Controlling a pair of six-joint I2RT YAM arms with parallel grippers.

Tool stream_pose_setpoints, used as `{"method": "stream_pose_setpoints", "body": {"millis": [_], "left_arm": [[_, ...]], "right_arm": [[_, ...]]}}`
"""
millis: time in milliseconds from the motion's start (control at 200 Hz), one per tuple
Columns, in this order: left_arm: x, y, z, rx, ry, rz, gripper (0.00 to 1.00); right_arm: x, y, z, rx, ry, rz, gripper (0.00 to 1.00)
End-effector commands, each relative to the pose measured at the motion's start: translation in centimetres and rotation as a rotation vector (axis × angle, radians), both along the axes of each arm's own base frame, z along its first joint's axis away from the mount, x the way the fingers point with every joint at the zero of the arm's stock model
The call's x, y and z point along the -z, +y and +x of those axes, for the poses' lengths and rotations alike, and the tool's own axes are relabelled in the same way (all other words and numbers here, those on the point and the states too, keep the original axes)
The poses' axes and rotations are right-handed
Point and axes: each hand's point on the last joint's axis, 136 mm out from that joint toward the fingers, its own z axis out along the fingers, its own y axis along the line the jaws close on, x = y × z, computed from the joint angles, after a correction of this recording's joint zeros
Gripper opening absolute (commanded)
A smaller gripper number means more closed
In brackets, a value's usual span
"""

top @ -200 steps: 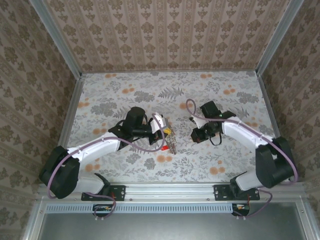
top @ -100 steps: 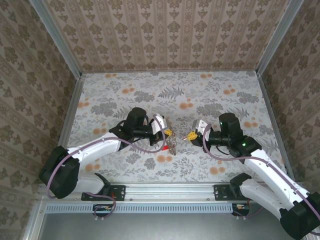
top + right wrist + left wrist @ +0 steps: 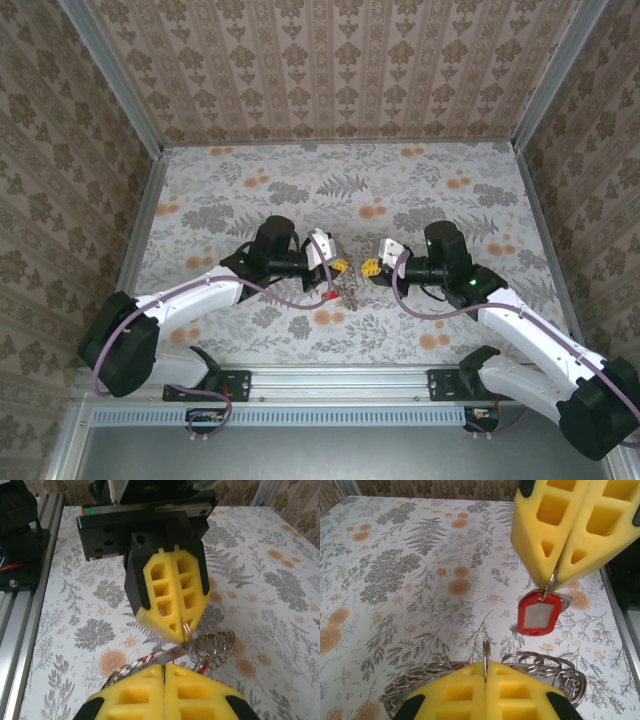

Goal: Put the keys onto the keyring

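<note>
The keyring (image 3: 540,662) is a bunch of silvery rings hanging from my left gripper above the floral table, also seen as the keyring (image 3: 347,288) from above. My left gripper (image 3: 486,665) is shut on one upright ring of it. Facing it, tip to tip, my right gripper (image 3: 551,582) is shut on the small ring of one of the keys, whose red tag (image 3: 538,612) hangs just above the bunch. In the right wrist view my right gripper (image 3: 164,666) is shut, and the left gripper (image 3: 184,632) pinches a ring beside the keyring (image 3: 212,647). From above, the left gripper (image 3: 335,268) and right gripper (image 3: 372,268) nearly touch.
The floral table (image 3: 300,190) lies open behind and to both sides of the grippers. Patterned walls close it in on three sides. A metal rail (image 3: 340,385) with both arm bases runs along the near edge.
The right arm has swung round and carried its gripper, with the red-tagged key, leftward up to the left gripper. The left arm has hardly moved.
</note>
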Motion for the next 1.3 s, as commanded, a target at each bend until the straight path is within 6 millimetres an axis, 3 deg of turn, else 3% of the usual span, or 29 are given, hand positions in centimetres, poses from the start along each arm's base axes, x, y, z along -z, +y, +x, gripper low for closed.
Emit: {"method": "stream_pose_setpoints", "body": {"millis": [0,450,1295], "left_arm": [[-1.9,-0.4,-0.5,0.040,-0.063,-0.057,0.00],[-2.1,-0.6,-0.6,0.038,-0.065,-0.054,0.00],[-2.5,-0.8,-0.8,0.056,-0.063,-0.062,0.00]], "right_arm": [[-2.2,0.9,0.9,0.001,-0.068,0.050,0.00],[-1.4,2.5,1.9,-0.008,-0.025,0.048,0.00],[0.5,2.2,3.9,0.096,-0.093,-0.089,0.00]]}}
